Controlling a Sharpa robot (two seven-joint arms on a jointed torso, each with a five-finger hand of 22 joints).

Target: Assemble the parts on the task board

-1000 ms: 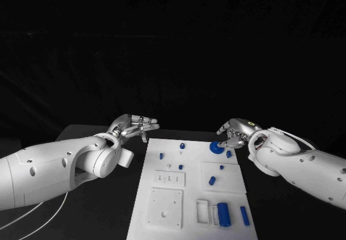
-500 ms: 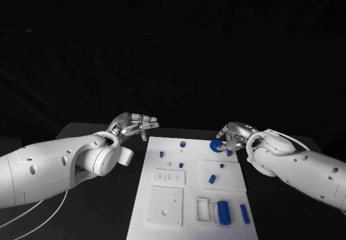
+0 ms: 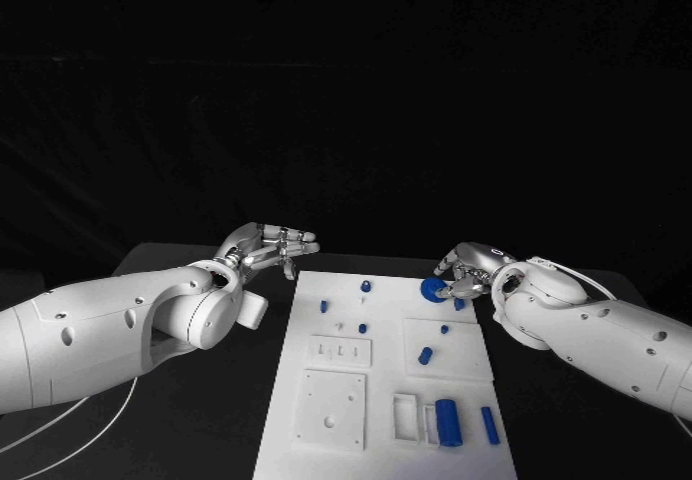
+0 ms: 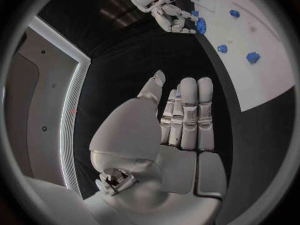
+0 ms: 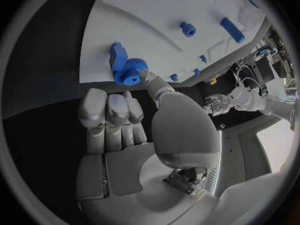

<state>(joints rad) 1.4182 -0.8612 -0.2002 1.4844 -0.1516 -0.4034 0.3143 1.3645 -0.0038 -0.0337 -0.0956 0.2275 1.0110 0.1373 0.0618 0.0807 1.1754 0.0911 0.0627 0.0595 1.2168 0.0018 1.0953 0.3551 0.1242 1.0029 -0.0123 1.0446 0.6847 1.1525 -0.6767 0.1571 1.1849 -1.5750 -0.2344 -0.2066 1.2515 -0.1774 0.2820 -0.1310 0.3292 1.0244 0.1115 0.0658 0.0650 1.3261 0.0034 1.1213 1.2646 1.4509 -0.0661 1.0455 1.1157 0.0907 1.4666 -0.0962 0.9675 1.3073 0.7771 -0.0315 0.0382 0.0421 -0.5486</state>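
Counting two hands [image 3: 274, 246] [image 3: 462, 272], one gear [image 3: 431, 292]

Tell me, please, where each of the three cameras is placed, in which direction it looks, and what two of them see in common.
Head view: on the robot's head, looking down at the task board; both arms, left hand, right hand.
Left wrist view: behind the left hand, facing across the table to the board's far end and the right hand.
Right wrist view: behind the right hand, facing the board; thumb touches the blue gear.
Shared: all show the gear.
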